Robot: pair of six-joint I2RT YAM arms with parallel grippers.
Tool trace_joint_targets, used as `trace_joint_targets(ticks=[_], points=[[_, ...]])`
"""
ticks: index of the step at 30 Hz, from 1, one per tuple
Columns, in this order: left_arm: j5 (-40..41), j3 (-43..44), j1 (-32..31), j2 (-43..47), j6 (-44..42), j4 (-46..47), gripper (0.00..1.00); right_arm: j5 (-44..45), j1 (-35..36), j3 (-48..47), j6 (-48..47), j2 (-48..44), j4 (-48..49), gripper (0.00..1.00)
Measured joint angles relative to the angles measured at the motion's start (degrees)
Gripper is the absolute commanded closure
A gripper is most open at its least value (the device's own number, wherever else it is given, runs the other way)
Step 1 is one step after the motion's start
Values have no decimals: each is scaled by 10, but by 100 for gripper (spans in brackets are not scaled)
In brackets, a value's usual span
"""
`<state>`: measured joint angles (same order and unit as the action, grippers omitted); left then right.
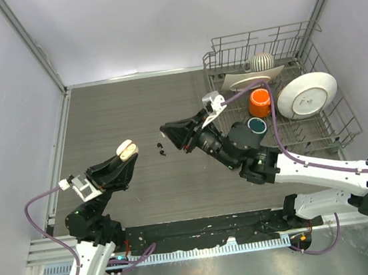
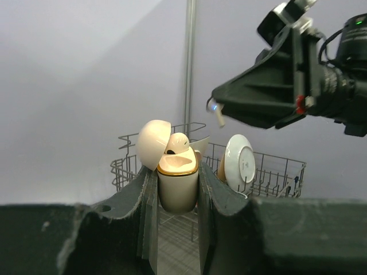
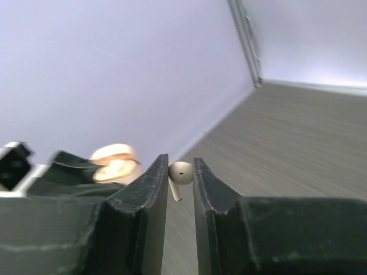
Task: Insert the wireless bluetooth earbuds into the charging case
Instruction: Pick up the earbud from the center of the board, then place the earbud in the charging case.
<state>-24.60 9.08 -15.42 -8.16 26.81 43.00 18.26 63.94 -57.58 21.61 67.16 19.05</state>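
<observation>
My left gripper [image 1: 127, 154] is shut on a cream charging case [image 2: 178, 183] with a gold rim, its lid [image 2: 152, 143] flipped open to the left. One white earbud [image 2: 178, 143] sits in the case. My right gripper [image 1: 164, 132] is shut on the other white earbud [image 3: 180, 176], stem pointing down; it also shows in the left wrist view [image 2: 216, 112]. The right gripper hangs a short way right of the case and above the table. Two black earbuds [image 1: 161, 147] lie on the dark table between the grippers.
A wire dish rack [image 1: 331, 103] stands at the back right with a white plate [image 1: 306, 94], an orange cup [image 1: 259, 103], a teal cup [image 1: 256, 126] and a striped mug [image 1: 261, 61]. White walls close in the table on three sides.
</observation>
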Motion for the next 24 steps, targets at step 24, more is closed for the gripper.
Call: trace_joint_targets(ticks=[24], points=[[-17, -2, 0, -40, 28, 37, 99, -8, 124, -51, -30, 108, 152, 99]])
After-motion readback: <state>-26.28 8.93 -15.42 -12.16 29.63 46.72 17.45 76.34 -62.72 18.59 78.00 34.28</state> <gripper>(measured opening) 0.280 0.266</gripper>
